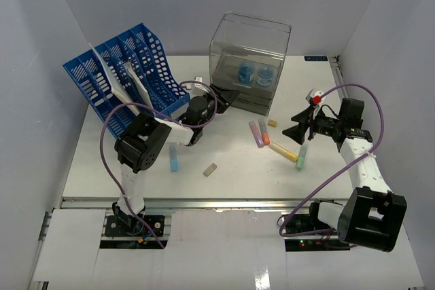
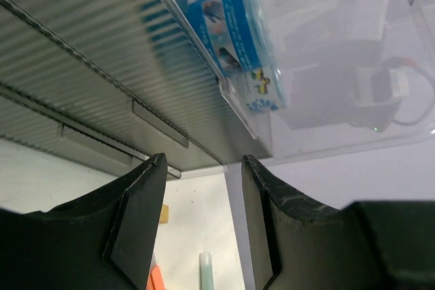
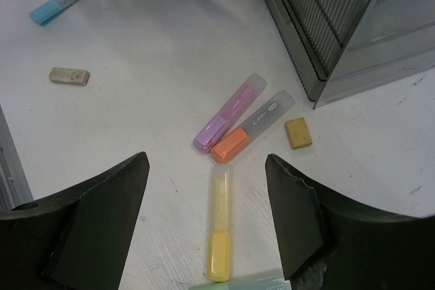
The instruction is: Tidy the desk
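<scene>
White desk (image 1: 238,168) looks stiff, fixed, not graspable; light, slick markers (image 3: 230,113) toward its right edge want mid-barrel pinches. Left gripper (image 2: 202,168) and right gripper (image 3: 206,164) gape empty.

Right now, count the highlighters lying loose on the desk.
5. Blue highlighter lies left, near the file rack; purple and orange side by side before the drawer box; yellow and green just right of them. More may be hidden.
</scene>
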Tool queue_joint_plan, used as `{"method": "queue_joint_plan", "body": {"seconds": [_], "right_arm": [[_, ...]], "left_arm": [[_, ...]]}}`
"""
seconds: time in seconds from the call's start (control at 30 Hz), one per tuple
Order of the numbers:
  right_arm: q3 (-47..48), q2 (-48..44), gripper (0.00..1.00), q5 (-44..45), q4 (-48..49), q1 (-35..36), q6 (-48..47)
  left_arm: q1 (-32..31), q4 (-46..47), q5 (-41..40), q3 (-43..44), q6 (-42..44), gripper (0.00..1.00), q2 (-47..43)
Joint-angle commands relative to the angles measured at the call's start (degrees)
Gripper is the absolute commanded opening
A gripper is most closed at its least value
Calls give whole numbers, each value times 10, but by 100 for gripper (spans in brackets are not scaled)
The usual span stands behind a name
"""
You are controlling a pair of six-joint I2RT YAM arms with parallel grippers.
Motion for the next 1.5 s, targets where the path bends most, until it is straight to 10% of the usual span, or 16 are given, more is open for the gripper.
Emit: {"method": "queue_joint_plan", "body": {"seconds": [0.0,0.37,1.03,1.47], "right_arm": [[-6,-3,76,-3,18,-3,5],[-5,2,76,-5,17,-3,2],[-4,0,76,-7,15,-3,1],[-5,1,75,-5,15,-3,0]], "left_arm": [[11,-14,26,47,-12,58,31],[24,-46,44,111,-12,51,73],[42,-38,60,137,-26,5,109],[42,38,81,-33,4,0,6]]}}
